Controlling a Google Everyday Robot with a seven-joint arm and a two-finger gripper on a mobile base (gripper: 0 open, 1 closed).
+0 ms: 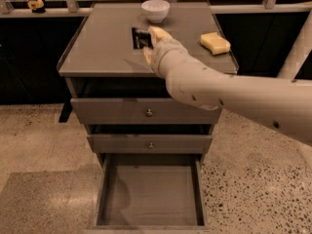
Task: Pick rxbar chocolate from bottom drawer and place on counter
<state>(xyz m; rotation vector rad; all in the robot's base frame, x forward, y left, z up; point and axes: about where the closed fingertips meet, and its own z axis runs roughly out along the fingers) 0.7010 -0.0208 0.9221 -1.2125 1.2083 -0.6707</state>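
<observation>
My gripper (147, 39) is over the middle of the counter (102, 48), at the end of the cream arm reaching in from the right. It is shut on the rxbar chocolate (141, 37), a small black-wrapped bar held well above the grey top. The bottom drawer (150, 195) is pulled out below, and its flat grey floor shows nothing in it.
A white bowl (155, 9) stands at the back of the counter. A yellow sponge (215, 43) lies at the right side. Two shallower drawers with round knobs (149, 113) are above the open one. Speckled floor surrounds the cabinet; a white post (297, 52) stands at the right.
</observation>
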